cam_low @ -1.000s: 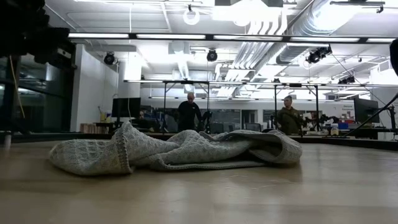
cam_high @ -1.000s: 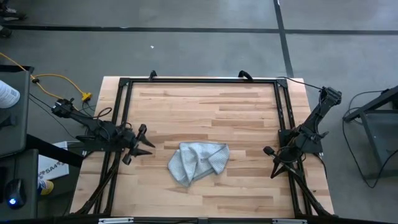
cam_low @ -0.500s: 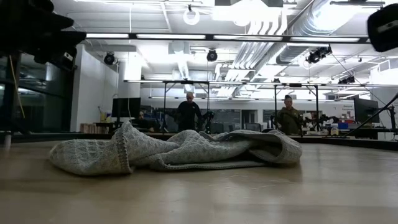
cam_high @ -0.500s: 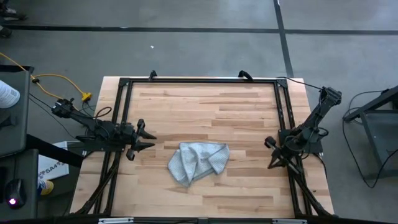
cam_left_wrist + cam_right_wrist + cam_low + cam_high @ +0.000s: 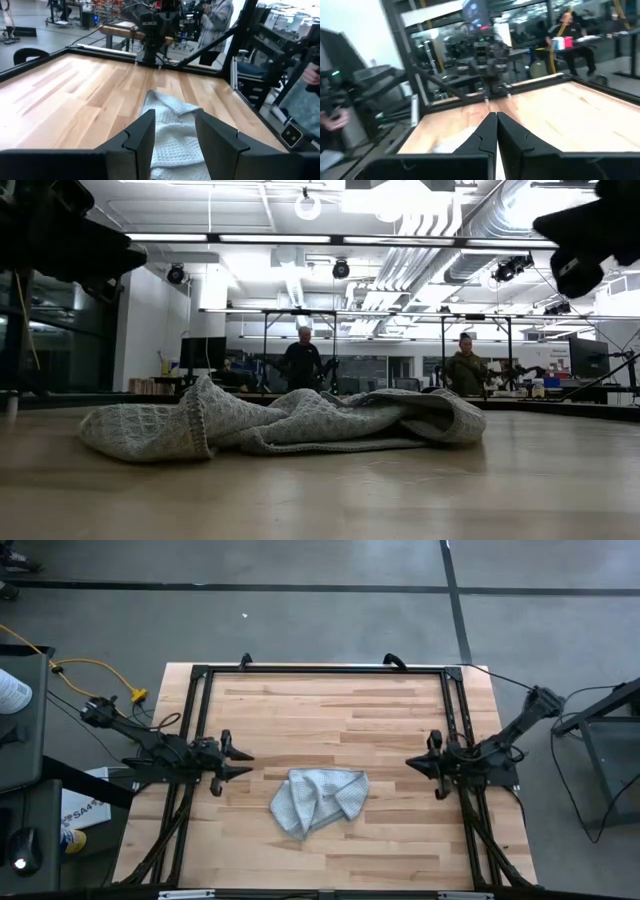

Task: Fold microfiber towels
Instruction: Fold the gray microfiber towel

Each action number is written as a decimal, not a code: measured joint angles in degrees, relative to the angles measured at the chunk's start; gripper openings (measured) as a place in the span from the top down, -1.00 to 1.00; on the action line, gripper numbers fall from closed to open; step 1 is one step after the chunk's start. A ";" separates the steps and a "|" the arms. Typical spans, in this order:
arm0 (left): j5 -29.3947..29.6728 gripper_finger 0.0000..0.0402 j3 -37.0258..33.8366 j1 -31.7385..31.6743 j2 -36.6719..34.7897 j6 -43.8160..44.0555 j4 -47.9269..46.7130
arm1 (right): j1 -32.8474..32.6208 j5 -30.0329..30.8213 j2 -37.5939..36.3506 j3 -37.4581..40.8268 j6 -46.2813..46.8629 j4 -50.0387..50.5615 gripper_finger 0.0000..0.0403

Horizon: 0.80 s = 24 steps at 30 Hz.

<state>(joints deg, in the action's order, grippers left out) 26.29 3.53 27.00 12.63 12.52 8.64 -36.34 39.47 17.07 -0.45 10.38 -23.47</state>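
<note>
I see the towel crumpled low-centre on the table; left gripper spread, right gripper pressed together, black frame around.

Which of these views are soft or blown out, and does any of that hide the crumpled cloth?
Right wrist view: smeared throughout, the light grey-blue ribbed towel only a pale patch past the right gripper. Low view: ceiling lights glare white, towel weave crisp. High view: evenly lit, towel clear. Left wrist view: sharp on the towel between the left gripper's fingers.
</note>
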 joint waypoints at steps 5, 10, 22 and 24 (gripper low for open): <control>0.08 0.29 0.13 0.00 4.21 -2.82 8.57 | 8.05 -6.23 5.30 -2.06 0.48 -1.45 0.99; 0.27 0.29 1.54 -0.02 7.77 -5.15 12.06 | 17.03 -15.43 12.59 -5.60 0.46 -2.72 0.99; 0.45 0.29 17.66 -0.04 22.65 -10.72 -0.76 | 34.77 -36.84 35.64 -17.15 1.94 -3.25 0.99; 0.38 0.29 19.66 -0.04 25.81 -11.76 -1.35 | 36.85 -39.90 39.80 -19.39 1.94 -3.25 0.99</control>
<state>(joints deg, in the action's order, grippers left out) 26.67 23.19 26.96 38.43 0.75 7.29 0.51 -0.44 56.87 -19.83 12.32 -26.73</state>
